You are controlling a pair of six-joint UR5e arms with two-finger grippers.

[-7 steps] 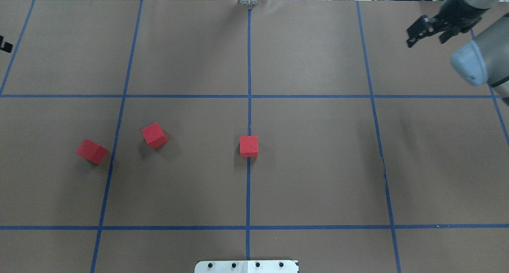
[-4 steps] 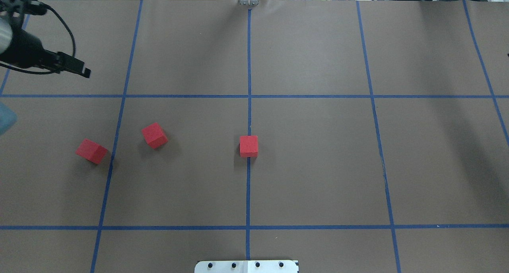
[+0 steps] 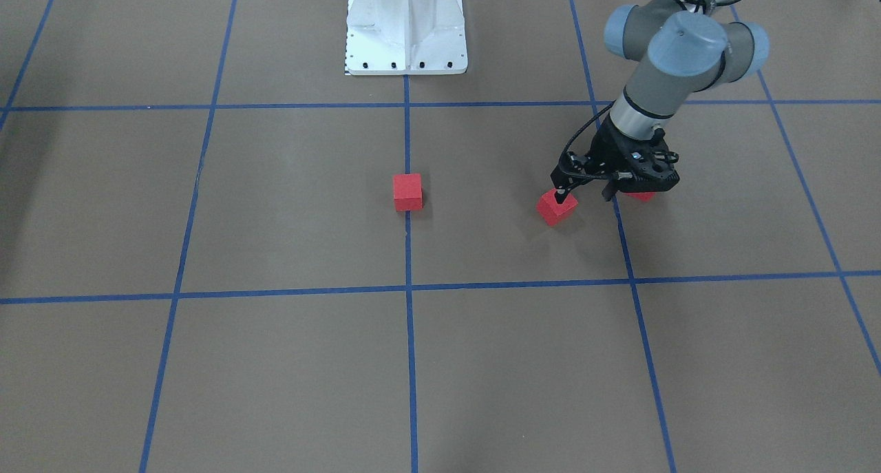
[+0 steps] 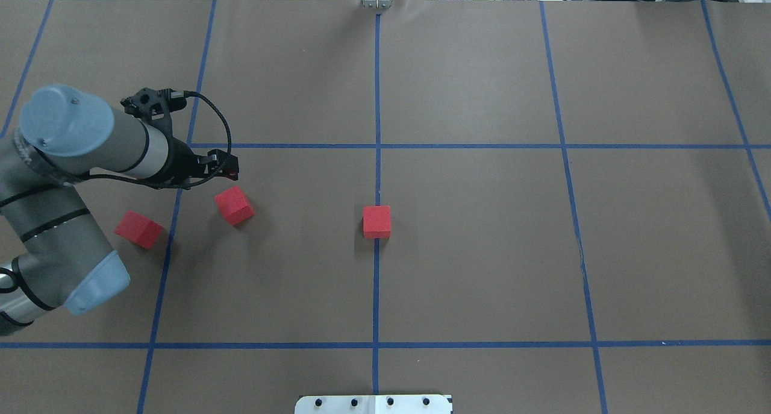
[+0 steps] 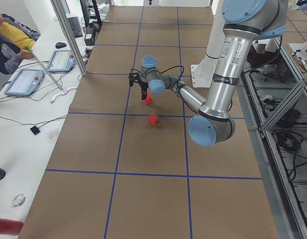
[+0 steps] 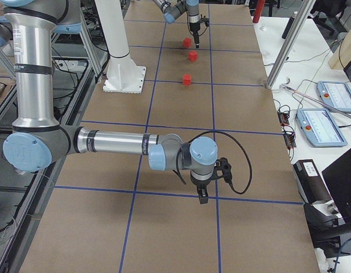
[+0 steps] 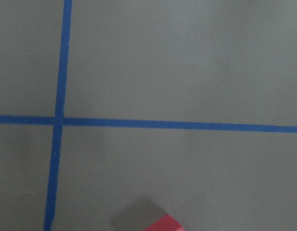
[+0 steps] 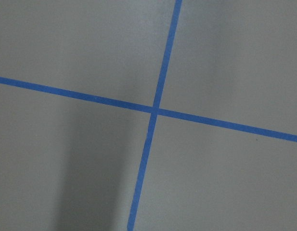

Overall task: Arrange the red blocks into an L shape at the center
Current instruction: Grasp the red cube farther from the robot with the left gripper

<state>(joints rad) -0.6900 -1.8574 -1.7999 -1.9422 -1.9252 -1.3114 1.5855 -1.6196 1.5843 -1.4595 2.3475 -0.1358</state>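
Left fingers (image 3: 564, 196) hang spread, empty: you've one red block (image 4: 376, 222) centered, the near stray (image 4: 234, 205) and far stray (image 4: 139, 229) unplaced.

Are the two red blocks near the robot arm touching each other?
Apart. The overhead view shows brown table and a blue line between the outer block and the inner block.

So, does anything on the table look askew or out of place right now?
Yes. The inner left block and the outer left block lie turned at an angle to the blue tape, off to the robot's left. Only the centre block sits square, on the tape line. Nothing looks spilled or broken.
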